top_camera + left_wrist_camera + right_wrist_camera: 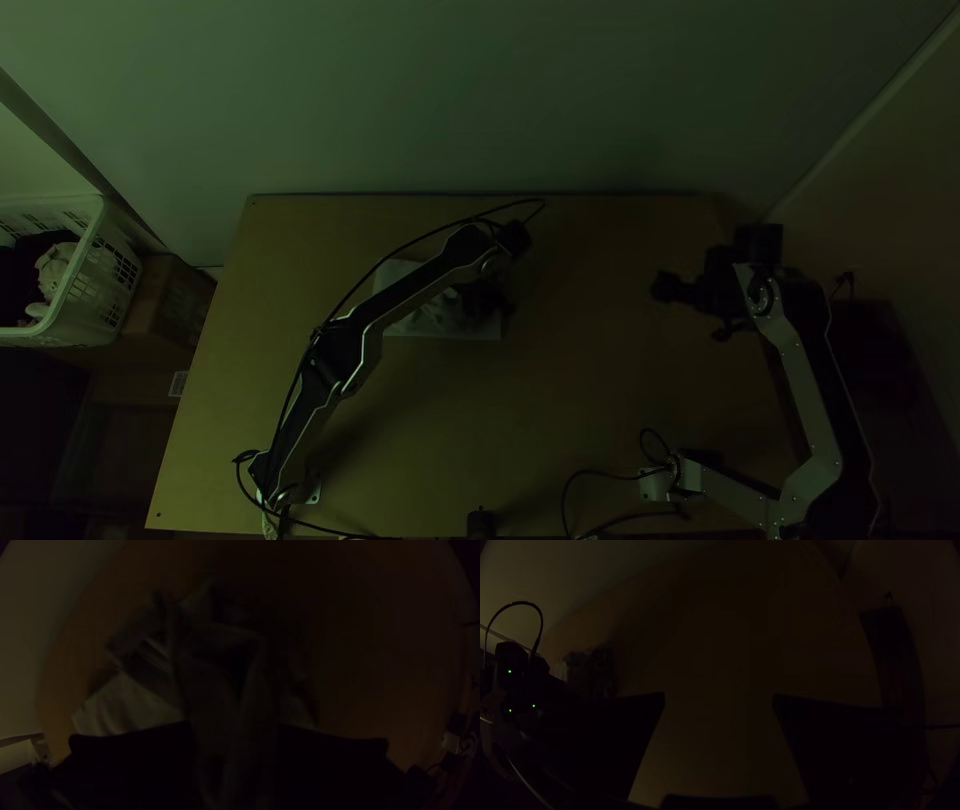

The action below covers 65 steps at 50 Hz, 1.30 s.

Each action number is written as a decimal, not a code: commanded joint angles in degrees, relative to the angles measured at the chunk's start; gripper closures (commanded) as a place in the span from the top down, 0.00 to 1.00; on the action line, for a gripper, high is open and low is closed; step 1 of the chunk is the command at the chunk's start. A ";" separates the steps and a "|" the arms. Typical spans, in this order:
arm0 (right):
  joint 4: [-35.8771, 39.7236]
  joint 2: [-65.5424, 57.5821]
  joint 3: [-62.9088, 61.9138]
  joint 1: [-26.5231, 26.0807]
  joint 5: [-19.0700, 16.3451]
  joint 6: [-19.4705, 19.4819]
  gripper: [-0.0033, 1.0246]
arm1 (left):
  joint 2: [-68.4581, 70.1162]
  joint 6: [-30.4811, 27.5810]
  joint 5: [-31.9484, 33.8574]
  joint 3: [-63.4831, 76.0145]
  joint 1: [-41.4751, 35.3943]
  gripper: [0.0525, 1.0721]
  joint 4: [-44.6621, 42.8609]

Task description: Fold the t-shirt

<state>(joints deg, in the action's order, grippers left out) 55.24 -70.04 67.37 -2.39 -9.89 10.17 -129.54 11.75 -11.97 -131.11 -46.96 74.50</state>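
Lying partly bunched on the bench [600,400], a pale t-shirt [425,320] shows a flatter stretch toward its near edge and a crumple of folds toward its right side, where shadow swallows the detail. The left hand [490,297] is low at that crumpled right part. In the left wrist view, a ridge of the shirt's cloth rises at the middle of the hand, with loose folds and a paler, smoother panel beyond; whether the hand is clamped on the cloth or merely around it, one cannot tell.

The left arm [410,292] slants across above the t-shirt from its base, nearer the camera and to the shirt's left, and a black cable [415,240] loops along it past the garment's far side.

Well apart to the t-shirt's right, the right hand [695,300] is above the bench with its two flat fingers spread wide and bare wood between them, holding nothing. The right arm [815,390] bends farther to the shirt's right.

Off the bench, well to the t-shirt's left, a white laundry basket [105,290] carries light and dark clothes [55,265] beside a brown box [170,300]. A plain wall [480,100] stands beyond the shirt.
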 commanded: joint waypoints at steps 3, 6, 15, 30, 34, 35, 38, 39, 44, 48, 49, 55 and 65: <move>-1.10 2.28 -3.74 0.02 0.05 -0.59 0.96 | 1.74 2.93 5.90 -2.31 -3.23 0.96 -3.40; -1.28 2.63 -4.53 0.20 0.05 -0.59 0.96 | 2.18 4.42 8.28 -2.40 -3.31 0.96 -4.80; -1.72 3.24 -5.24 0.20 0.13 -0.68 0.96 | 4.73 10.05 23.48 -2.48 -1.12 0.96 -4.71; -3.12 3.51 -0.40 -0.24 0.13 -1.30 0.96 | 10.62 7.59 25.24 -0.90 3.45 0.96 -3.66; -4.35 3.51 1.71 -0.24 0.22 -2.88 0.96 | 13.52 6.97 24.80 -0.29 5.30 0.96 -3.66; -4.62 3.51 2.32 -0.33 0.22 -3.41 0.96 | 14.40 6.71 24.71 -0.02 5.83 0.96 -3.66; -5.50 3.42 4.08 -0.33 0.93 -4.29 0.96 | 16.86 6.36 23.57 0.33 7.50 0.96 -4.10; -5.76 3.42 4.70 -0.33 1.36 -4.29 0.96 | 17.65 6.36 23.39 0.33 8.02 0.96 -4.10; -6.46 3.33 8.12 0.02 3.03 -5.16 0.96 | 21.87 4.86 23.13 1.03 11.72 0.96 -4.27; -7.96 3.95 10.85 0.55 4.62 -6.22 0.96 | 26.00 3.46 23.04 1.82 14.79 0.96 -4.36; -8.49 4.12 11.55 0.55 4.88 -6.57 0.96 | 27.05 3.28 22.95 2.17 15.58 0.96 -4.63; -11.56 5.35 15.42 0.81 5.41 -8.33 0.96 | 33.65 1.00 22.95 4.19 21.56 0.96 -4.80; -16.75 7.64 18.06 2.22 6.02 -12.81 0.96 | 44.11 -2.34 22.95 10.08 33.34 0.96 -4.89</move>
<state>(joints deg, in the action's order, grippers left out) 40.12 -64.31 83.77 -0.99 -4.29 0.05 -91.13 11.86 11.18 -124.25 -17.87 69.47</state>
